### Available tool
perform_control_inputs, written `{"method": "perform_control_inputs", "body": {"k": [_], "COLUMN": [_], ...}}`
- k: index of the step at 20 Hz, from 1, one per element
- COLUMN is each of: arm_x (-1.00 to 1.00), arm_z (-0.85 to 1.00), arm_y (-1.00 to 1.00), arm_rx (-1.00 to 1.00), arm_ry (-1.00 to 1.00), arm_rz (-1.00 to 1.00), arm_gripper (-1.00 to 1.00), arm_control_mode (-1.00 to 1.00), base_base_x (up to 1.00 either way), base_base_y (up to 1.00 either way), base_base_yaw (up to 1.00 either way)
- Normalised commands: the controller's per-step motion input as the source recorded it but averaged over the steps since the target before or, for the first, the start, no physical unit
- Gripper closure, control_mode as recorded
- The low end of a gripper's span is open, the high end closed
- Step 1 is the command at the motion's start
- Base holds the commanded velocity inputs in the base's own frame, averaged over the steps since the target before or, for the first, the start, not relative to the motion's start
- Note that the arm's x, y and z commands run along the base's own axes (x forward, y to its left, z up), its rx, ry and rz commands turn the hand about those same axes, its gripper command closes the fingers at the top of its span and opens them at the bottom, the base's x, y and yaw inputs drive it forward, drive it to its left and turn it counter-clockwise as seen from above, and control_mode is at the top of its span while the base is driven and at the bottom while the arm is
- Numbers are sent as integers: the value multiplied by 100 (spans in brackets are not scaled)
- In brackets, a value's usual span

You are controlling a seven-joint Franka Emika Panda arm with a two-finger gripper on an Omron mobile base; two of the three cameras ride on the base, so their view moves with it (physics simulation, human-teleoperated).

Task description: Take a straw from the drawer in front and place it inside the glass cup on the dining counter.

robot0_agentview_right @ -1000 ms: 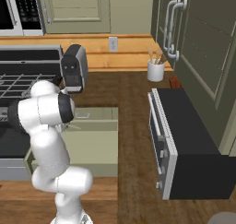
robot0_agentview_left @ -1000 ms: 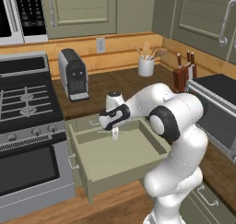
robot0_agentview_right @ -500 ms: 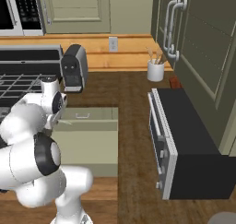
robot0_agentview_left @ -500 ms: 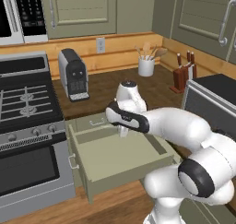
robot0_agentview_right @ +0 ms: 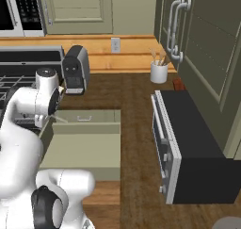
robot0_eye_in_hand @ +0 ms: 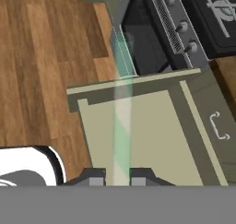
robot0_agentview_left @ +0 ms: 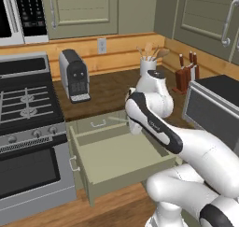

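Gripper [robot0_eye_in_hand: 117, 176] closed on the straw [robot0_eye_in_hand: 122, 103] at its near end, above the open drawer [robot0_eye_in_hand: 138, 126]. Straw looks light, thin, slippery; a low end grip lets it swing, so carry gently.

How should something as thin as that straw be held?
Pinch the straw near one end, fingers closing across its thin width from both sides. It is a long slim stick, and the gripper holds it so, its length pointing out over the drawer.

drawer [robot0_agentview_left: 116, 158] open; pale straw [robot0_eye_in_hand: 121, 126] above it
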Motion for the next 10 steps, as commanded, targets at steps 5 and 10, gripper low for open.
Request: {"method": "perform_control_inputs", "body": {"k": [5, 10], "arm_x": [-29, -46], "arm_z": [100, 85], "arm_y": [-13, -7], "arm_rx": [17, 15], "arm_ry": [1, 1], "arm_rz": [-1, 0], "arm_gripper": [100, 100], "arm_control_mode": [-100, -100], "base_base_x": [0, 0], "base_base_y": [0, 0], "base_base_yaw": [0, 0]}}
